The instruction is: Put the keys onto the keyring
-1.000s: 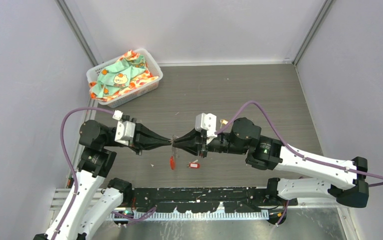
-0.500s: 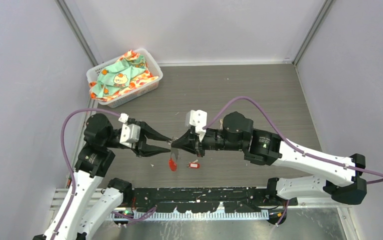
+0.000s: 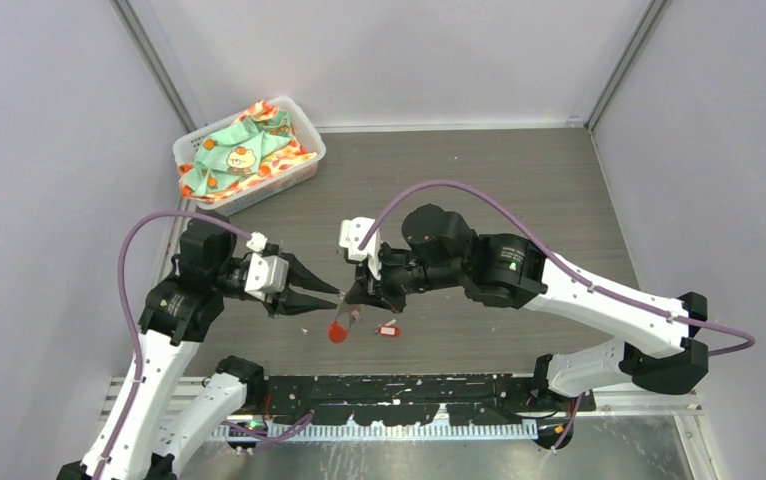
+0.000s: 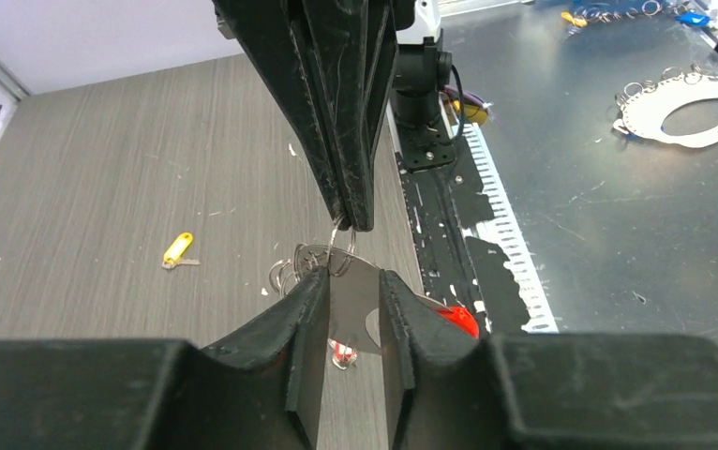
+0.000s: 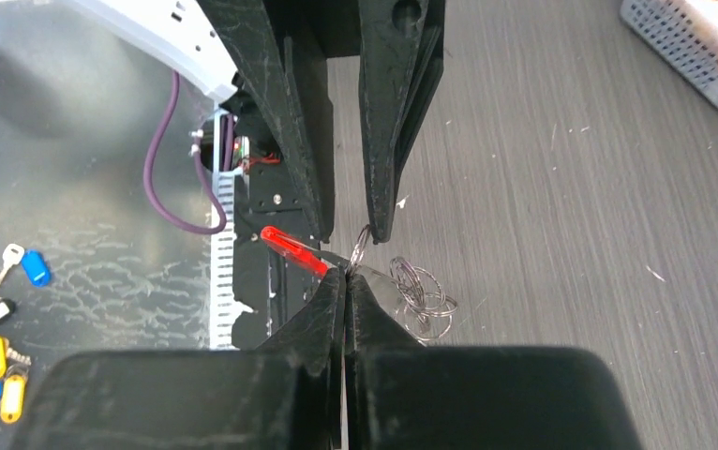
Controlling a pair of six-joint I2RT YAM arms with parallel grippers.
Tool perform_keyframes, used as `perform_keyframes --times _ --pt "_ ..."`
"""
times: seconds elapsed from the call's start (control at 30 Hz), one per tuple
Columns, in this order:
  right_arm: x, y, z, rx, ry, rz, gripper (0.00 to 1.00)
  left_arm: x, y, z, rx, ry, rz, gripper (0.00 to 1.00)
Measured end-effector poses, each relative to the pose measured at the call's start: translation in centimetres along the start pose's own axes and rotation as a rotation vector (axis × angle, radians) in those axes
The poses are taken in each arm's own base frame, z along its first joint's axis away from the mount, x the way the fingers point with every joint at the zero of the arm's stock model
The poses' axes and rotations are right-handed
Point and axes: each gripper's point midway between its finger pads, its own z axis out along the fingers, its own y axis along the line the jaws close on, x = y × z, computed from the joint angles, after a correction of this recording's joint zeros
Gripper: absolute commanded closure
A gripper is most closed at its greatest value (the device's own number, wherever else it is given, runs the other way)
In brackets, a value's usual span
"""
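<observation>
Both hands turn; left hand [image 3: 333,298] now open, right hand [image 3: 350,297] pinched shut on keyring [image 3: 338,329] dangling between tips; red key [image 3: 389,329] lies right-side.

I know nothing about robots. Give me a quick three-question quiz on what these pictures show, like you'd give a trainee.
1. True or false: the left gripper is clamped shut.
2. What does the right gripper pinch? A) a yellow-tagged key B) the keyring C) nothing
3. Fill in: the white basket at the far left of the table holds a patterned ____.

Key:
1. False. Its jaws stand apart.
2. B. The fingers are shut on the keyring, with its red strip sticking out beside them.
3. cloth.
</observation>
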Motion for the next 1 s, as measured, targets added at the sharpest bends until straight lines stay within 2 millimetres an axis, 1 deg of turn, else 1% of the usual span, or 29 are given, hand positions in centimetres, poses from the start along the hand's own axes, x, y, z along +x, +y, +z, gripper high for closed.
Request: perform_keyframes --times 0.2,0.3,0.37,0.47,0.57,0.63,0.7,0.73,0.83,1.0 --pt "1.3 0.4 0.4 -0.033 0.065 0.002 0.99 0.0 -0.4 0.1 0.028 -0.009 -0.005 0.85" --pt "1.6 0.6 0.4 -0.045 0.078 0.001 0.99 -0.1 -0.7 0.1 0.041 -0.016 -0.009 0.86" --pt "1.5 0.7 0.4 -0.05 0.077 -0.003 0.99 -0.1 -0.8 0.1 0.048 -0.019 -0.013 0.84" --pt "1.3 0.7 0.5 -0.056 0.071 -0.01 0.99 -0.1 -1.0 0.1 0.054 -0.021 -0.015 0.71" --pt "1.1 0.8 0.5 -0.062 0.069 -0.015 0.99 0.0 -1.1 0.2 0.062 -0.021 -0.008 0.69" --pt "1.0 0.8 0.6 -0.067 0.067 -0.018 0.99 0.1 -1.3 0.2 0.066 -0.018 -0.013 0.72" --pt "1.0 0.9 0.6 -0.07 0.066 -0.018 0.99 0.1 -1.3 0.2 0.067 -0.017 -0.007 0.76" --pt "1.0 0.9 0.7 -0.072 0.066 -0.018 0.99 0.2 -1.3 0.2 0.067 -0.017 -0.004 0.82" --pt "0.9 1.0 0.7 -0.079 0.064 -0.018 0.99 0.2 -1.3 0.2 0.067 -0.016 -0.002 0.91" --pt "0.7 1.1 0.7 -0.086 0.056 -0.019 0.99 0.3 -1.3 0.2 0.068 -0.015 0.006 0.95"
